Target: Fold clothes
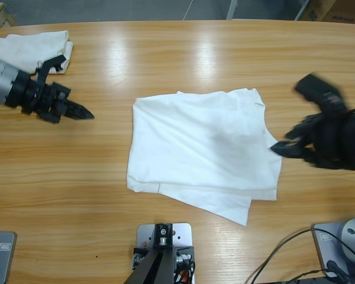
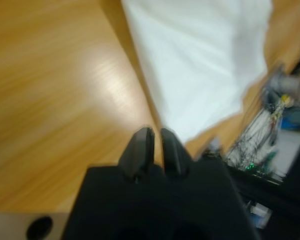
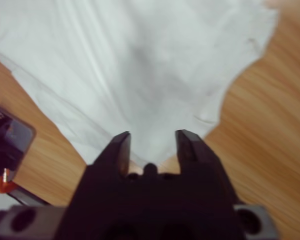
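White T-shirt [image 1: 204, 151] lies folded roughly in half mid tabletop [image 1: 165, 53], flat, a lower layer sticking out along its near edge; no logo visible from any view.

My left end effector [image 1: 86, 113] is over bare wood at the left side, well apart from the shirt, tips pointing toward it; jaws nearly together, only a thin slit between them in the left wrist view [image 2: 154, 137]; nothing held. That view shows the shirt [image 2: 200, 60] ahead and to the right of the tips, wood between.

My right end effector [image 1: 279, 149] is above the shirt's right edge, near where a corner of the cloth comes to a point; jaws parted a moderate gap in the right wrist view [image 3: 152, 140], with the shirt's edge [image 3: 140, 65] below the tips; cloth lies flat on the table, well below the gap, with no contact or grip; high view is motion-blurred there.

Second white garment [image 1: 29, 50] bundled at the far left corner of the tabletop, just behind my left arm; not touched by either end effector.
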`<act>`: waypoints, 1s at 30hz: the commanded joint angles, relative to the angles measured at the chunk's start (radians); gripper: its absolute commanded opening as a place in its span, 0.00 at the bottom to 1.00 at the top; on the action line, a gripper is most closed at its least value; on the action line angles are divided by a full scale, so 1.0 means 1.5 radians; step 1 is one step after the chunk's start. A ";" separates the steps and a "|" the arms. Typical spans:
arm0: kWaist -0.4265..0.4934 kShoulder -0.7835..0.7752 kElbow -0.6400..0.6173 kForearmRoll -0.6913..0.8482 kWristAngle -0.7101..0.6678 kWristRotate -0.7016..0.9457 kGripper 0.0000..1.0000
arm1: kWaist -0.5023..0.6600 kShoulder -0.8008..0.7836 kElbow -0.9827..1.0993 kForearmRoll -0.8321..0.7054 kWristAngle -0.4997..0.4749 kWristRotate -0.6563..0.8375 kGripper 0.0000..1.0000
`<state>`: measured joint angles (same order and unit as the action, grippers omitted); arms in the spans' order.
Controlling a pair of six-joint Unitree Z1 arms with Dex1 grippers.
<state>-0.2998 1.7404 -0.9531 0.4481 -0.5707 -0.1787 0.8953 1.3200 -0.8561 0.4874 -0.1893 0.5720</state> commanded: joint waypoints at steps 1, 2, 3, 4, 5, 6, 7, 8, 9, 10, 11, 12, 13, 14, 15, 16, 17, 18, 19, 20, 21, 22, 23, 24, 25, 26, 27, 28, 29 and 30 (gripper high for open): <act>0.010 0.057 0.131 -0.255 -0.100 -0.165 0.97 | 0.002 -0.057 0.015 0.080 -0.015 0.027 1.00; 0.010 0.073 0.131 -0.258 -0.084 -0.186 0.97 | 0.002 -0.060 0.018 0.081 -0.014 0.030 1.00; 0.010 0.088 0.131 -0.258 -0.066 -0.210 0.97 | 0.002 -0.063 0.022 0.083 -0.012 0.034 1.00; 0.009 0.102 0.130 -0.258 -0.054 -0.228 0.97 | 0.002 -0.064 0.028 0.084 -0.010 0.037 1.00; 0.007 0.121 0.128 -0.262 -0.052 -0.244 0.97 | 0.002 -0.064 0.035 0.084 -0.009 0.040 1.00; 0.000 0.142 0.125 -0.266 -0.052 -0.264 0.97 | 0.002 -0.063 0.044 0.083 -0.009 0.046 1.00; -0.008 0.155 0.123 -0.266 -0.047 -0.273 0.97 | 0.002 -0.062 0.050 0.083 -0.009 0.048 1.00; -0.017 0.164 0.122 -0.266 -0.038 -0.278 0.97 | 0.002 -0.063 0.055 0.083 -0.010 0.049 1.00; -0.028 0.171 0.122 -0.266 -0.031 -0.283 0.97 | 0.002 -0.065 0.059 0.083 -0.010 0.049 1.00; -0.040 0.177 0.122 -0.267 -0.027 -0.287 0.97 | 0.002 -0.064 0.062 0.081 -0.011 0.049 1.00; -0.054 0.181 0.121 -0.268 -0.024 -0.291 0.97 | 0.002 -0.064 0.065 0.078 -0.011 0.049 1.00; -0.067 0.184 0.121 -0.272 -0.020 -0.295 0.97 | 0.002 -0.063 0.070 0.071 -0.011 0.049 1.00; -0.079 0.188 0.121 -0.281 -0.017 -0.301 0.97 | 0.002 -0.063 0.075 0.063 -0.010 0.049 1.00; -0.087 0.193 0.123 -0.291 -0.014 -0.308 0.98 | 0.002 -0.061 0.077 0.058 -0.011 0.049 1.00; -0.094 0.197 0.123 -0.302 -0.015 -0.314 0.99 | 0.002 -0.059 0.079 0.054 -0.011 0.049 1.00; -0.100 0.199 0.121 -0.309 -0.016 -0.322 0.99 | 0.002 -0.059 0.080 0.052 -0.011 0.049 1.00; -0.106 0.203 0.117 -0.312 -0.019 -0.327 0.99 | 0.002 -0.060 0.081 0.052 -0.011 0.049 1.00; -0.111 0.205 0.115 -0.312 -0.020 -0.330 0.98 | 0.002 -0.061 0.083 0.052 -0.011 0.049 1.00; -0.117 0.209 0.115 -0.314 -0.020 -0.332 0.97 | 0.002 -0.065 0.088 0.052 -0.011 0.049 1.00; -0.120 0.211 0.114 -0.316 -0.019 -0.332 0.94 | 0.002 -0.069 0.092 0.052 -0.012 0.049 1.00; -0.122 0.212 0.113 -0.319 -0.019 -0.333 0.94 | 0.002 -0.074 0.096 0.052 -0.013 0.049 1.00; -0.124 0.214 0.107 -0.320 -0.020 -0.335 0.93 | 0.002 -0.079 0.101 0.052 -0.013 0.050 1.00; -0.129 0.218 0.100 -0.320 -0.020 -0.340 0.91 | 0.002 -0.081 0.103 0.051 -0.013 0.050 1.00; -0.135 0.224 0.088 -0.320 -0.020 -0.344 0.84 | 0.002 -0.082 0.103 0.050 -0.013 0.050 1.00; -0.142 0.229 0.077 -0.319 -0.020 -0.346 0.82 | 0.002 -0.082 0.103 0.050 -0.014 0.050 1.00; -0.151 0.233 0.062 -0.318 -0.019 -0.348 0.81 | 0.002 -0.083 0.103 0.049 -0.015 0.050 1.00; -0.162 0.237 0.048 -0.313 -0.017 -0.349 0.80 | 0.002 -0.083 0.103 0.049 -0.015 0.050 1.00; -0.170 0.242 0.034 -0.311 -0.015 -0.352 0.77 | 0.002 -0.083 0.104 0.048 -0.016 0.050 1.00; -0.178 0.245 0.023 -0.306 -0.010 -0.356 0.75 | 0.002 -0.083 0.104 0.046 -0.017 0.050 1.00; -0.182 0.247 0.015 -0.298 -0.005 -0.359 0.74 | 0.002 -0.082 0.105 0.043 -0.017 0.050 1.00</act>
<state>-0.5046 2.0017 -0.8557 -0.0245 -0.6221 -0.6860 0.8953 1.2202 -0.7349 0.5670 -0.1974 0.6334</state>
